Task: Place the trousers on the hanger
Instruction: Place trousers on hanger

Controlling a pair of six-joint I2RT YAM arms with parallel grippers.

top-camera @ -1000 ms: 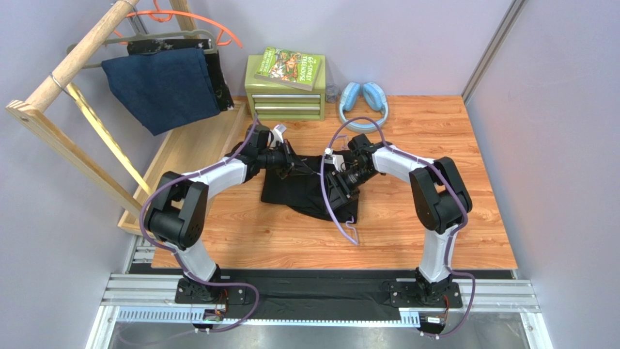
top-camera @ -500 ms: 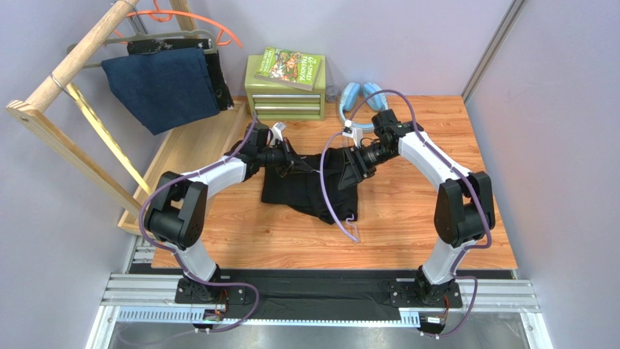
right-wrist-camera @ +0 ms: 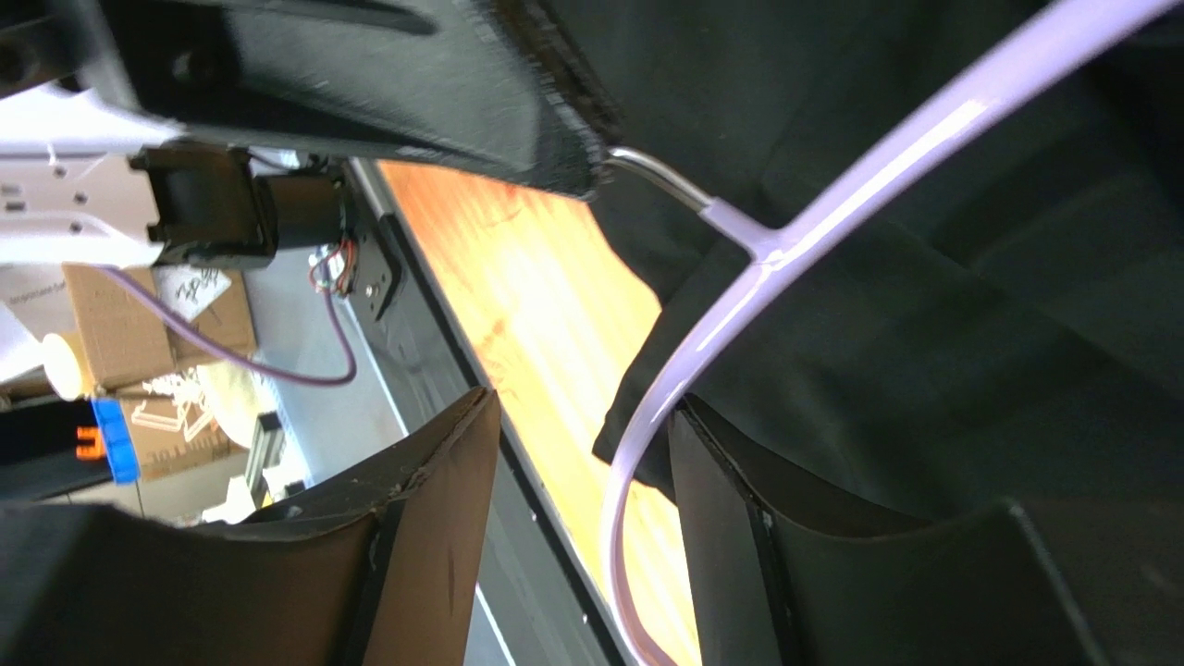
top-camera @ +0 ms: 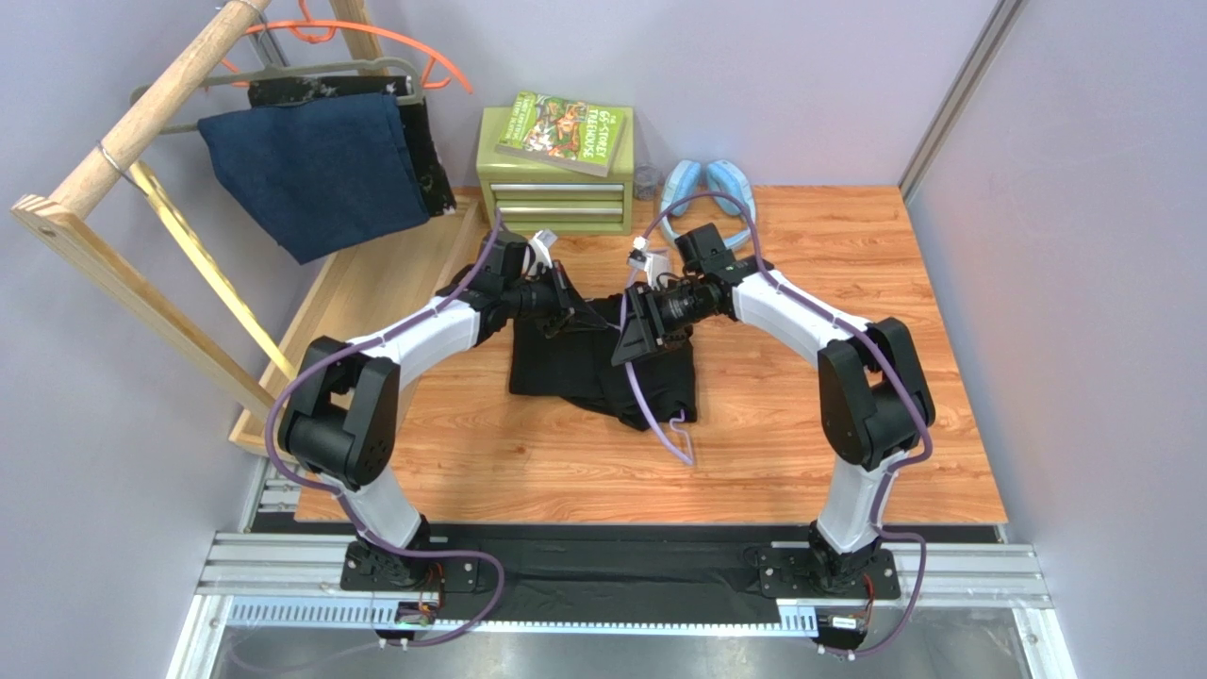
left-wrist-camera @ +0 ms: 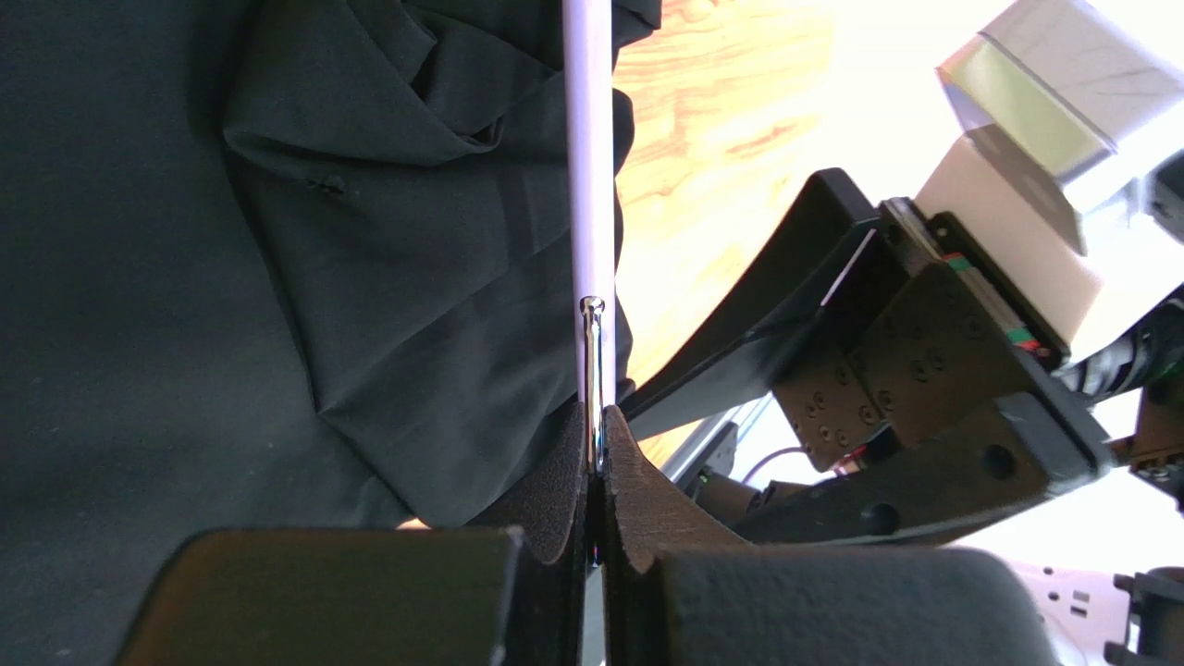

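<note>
The black trousers (top-camera: pixel 567 375) lie crumpled on the wooden table between both arms. They also fill the left wrist view (left-wrist-camera: pixel 209 278) and the right wrist view (right-wrist-camera: pixel 973 347). My left gripper (top-camera: pixel 564 309) (left-wrist-camera: pixel 595 423) is shut on the metal hook stem of the lavender hanger (left-wrist-camera: pixel 591 167). The hanger's arms (right-wrist-camera: pixel 834 194) branch over the trousers, and one thin arm curves down past the cloth (top-camera: pixel 648 410). My right gripper (top-camera: pixel 626 340) (right-wrist-camera: pixel 584 410) is open just right of the left one. The curved hanger arm passes between its fingers, close to the right finger (right-wrist-camera: pixel 737 527).
A wooden rack (top-camera: pixel 135 120) at the back left carries a navy garment (top-camera: pixel 319 163), an orange hanger (top-camera: pixel 354 36) and a grey hanger. A green drawer box (top-camera: pixel 556 191) with a book (top-camera: pixel 567 130) and blue headphones (top-camera: pixel 709 184) stand at the back.
My right gripper lifted off the trousers, swung back to the right, then came left beside the left gripper, around the hanger arm. The left arm has barely moved.
</note>
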